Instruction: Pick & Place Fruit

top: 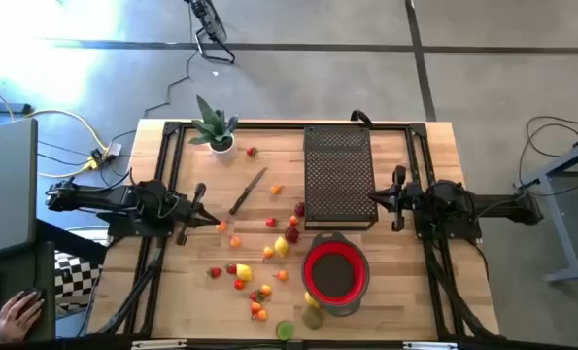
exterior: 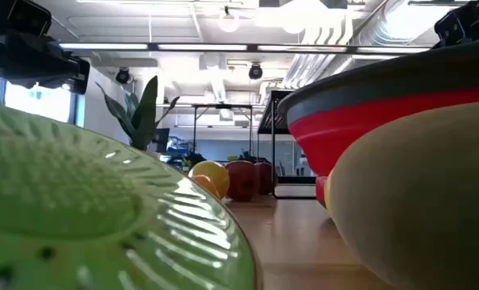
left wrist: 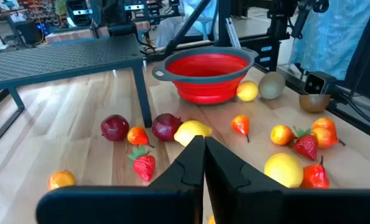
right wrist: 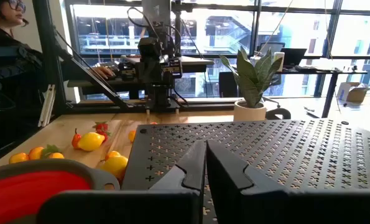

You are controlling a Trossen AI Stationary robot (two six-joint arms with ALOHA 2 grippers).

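Observation:
Several small toy fruits, red, orange, yellow and green, lie scattered on the wooden table (top: 172, 292) between the arms: a lemon (left wrist: 193, 131), a strawberry (left wrist: 144, 165), two dark red round fruits (left wrist: 115, 127) and others (top: 259, 292). The red bowl (top: 335, 272) stands at the near middle, and two fruits (left wrist: 259, 89) rest against its wall. My left gripper (top: 211, 223) (left wrist: 204, 149) hovers shut at the left of the fruits, pointing toward them. My right gripper (top: 371, 197) (right wrist: 206, 152) is shut beside the black rack, holding nothing.
A black perforated rack (top: 339, 175) stands on legs at the far middle. A potted plant (top: 214, 131) and a brown-handled knife (top: 248, 191) lie at the far left. A green ribbed fruit (exterior: 78, 209) fills the low view's foreground. A person's hand (top: 17, 313) shows off the table's left.

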